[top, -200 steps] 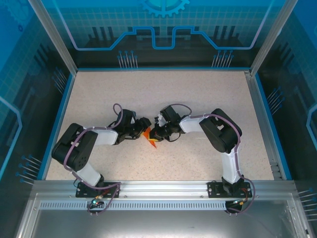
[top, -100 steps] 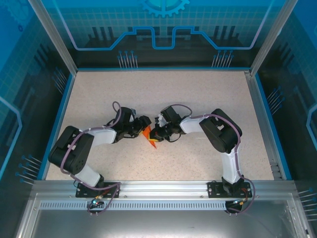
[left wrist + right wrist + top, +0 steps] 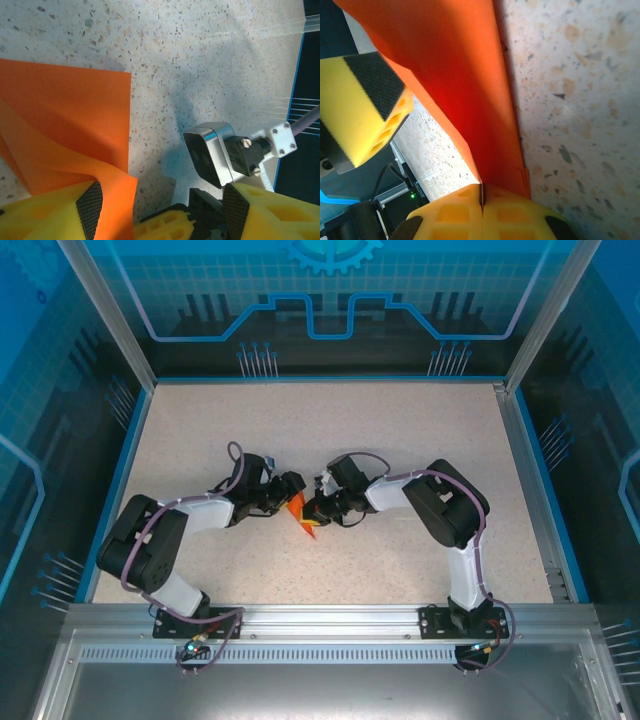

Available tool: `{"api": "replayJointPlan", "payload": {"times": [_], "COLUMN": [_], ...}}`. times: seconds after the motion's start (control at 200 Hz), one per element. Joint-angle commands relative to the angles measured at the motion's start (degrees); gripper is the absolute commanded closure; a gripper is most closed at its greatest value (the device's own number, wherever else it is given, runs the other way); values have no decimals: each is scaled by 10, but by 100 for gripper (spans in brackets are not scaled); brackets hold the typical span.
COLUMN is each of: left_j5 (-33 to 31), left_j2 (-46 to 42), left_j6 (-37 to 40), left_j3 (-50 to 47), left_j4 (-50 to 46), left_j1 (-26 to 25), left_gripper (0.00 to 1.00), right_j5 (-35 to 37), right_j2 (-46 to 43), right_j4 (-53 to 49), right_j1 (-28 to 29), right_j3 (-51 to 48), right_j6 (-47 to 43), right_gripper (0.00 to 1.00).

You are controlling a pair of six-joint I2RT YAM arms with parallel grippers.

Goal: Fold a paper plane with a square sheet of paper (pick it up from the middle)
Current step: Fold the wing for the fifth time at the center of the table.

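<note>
- The thin, bright orange creased sheet of paper (image 3: 303, 518) lay near the middle of the speckled beige table (image 3: 400, 430), between the tips of the two arms.
- The right tool (image 3: 481, 200) had its yellow fingers pressed together, pinching a folded edge of the sheet. From that grip the paper rose off the table as a steep flap.
- The left tool (image 3: 162, 192) stood spread wide just to the left of the sheet, gripping nothing.
- A curled flap of the paper sat right beside one of its black pads (image 3: 90, 210). Whether they touched could not be told.
- The other pad was well apart from the paper.
- The silver camera block (image 3: 210, 155) on the right wrist sat just beyond the left tool's spread fingers.
</note>
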Motion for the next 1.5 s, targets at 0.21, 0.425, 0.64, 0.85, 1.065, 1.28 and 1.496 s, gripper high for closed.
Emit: {"api": "replayJointPlan", "payload": {"times": [0.21, 0.425, 0.64, 0.85, 1.065, 1.28, 1.496], "left_j5": [-12, -11, -4, 4, 9, 12, 20], "left_j2": [71, 106, 119, 122, 120, 114, 121], "left_j6": [16, 1, 9, 21, 23, 27, 31], "left_j3": [43, 28, 32, 43, 45, 38, 39], "left_j4": [-47, -72, -79, -89, -90, -89, -85], "left_j1": [9, 10, 10, 10, 10, 10, 10], "left_gripper": [32, 34, 34, 34, 34, 34, 34], "right_j5": [10, 8, 3, 10, 19, 40, 29], "right_j2": [12, -10, -51, -72, -63, -73, -62], "right_j4": [-53, -73, -97, -136, -178, -205, -187], "right_j1": [-3, -3, -2, 0, 14, 15, 18], "right_j3": [-22, -22, -34, -31, -12, 10, 22], "right_j6": [-4, -24, -46, -74, -104, -118, -112], "right_gripper": [100, 90, 85, 91, 88, 84, 87]}}
